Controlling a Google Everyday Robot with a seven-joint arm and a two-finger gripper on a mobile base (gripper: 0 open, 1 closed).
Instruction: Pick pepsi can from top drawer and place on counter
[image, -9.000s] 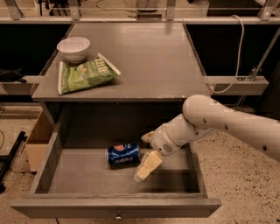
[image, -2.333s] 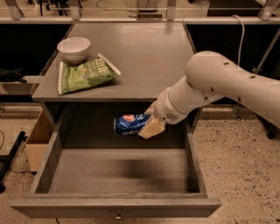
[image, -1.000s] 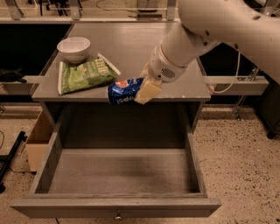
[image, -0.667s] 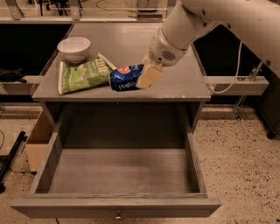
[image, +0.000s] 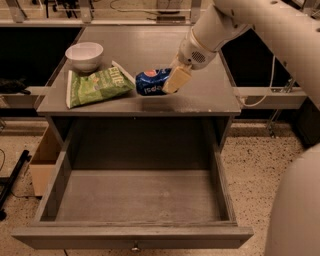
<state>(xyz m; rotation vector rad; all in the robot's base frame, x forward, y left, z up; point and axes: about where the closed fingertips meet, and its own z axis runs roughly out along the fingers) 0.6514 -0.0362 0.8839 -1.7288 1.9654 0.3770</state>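
Observation:
My gripper (image: 169, 81) is shut on the pepsi can (image: 151, 82), a blue can held on its side. It hangs just above the counter (image: 200, 97), near the front edge, right of the green chip bag. A shadow lies under the can on the counter. The top drawer (image: 135, 200) is pulled fully open below the counter and its floor shows nothing inside. My white arm reaches in from the upper right.
A green chip bag (image: 97, 86) lies on the counter's left side, close to the can. A white bowl (image: 84, 55) stands behind it. A cardboard box (image: 44, 160) sits on the floor left of the drawer. A cable hangs at the right.
My gripper has lifted the pepsi can out of the drawer, up and back over the counter, and now holds it low above the counter's front middle. The drawer is left empty.

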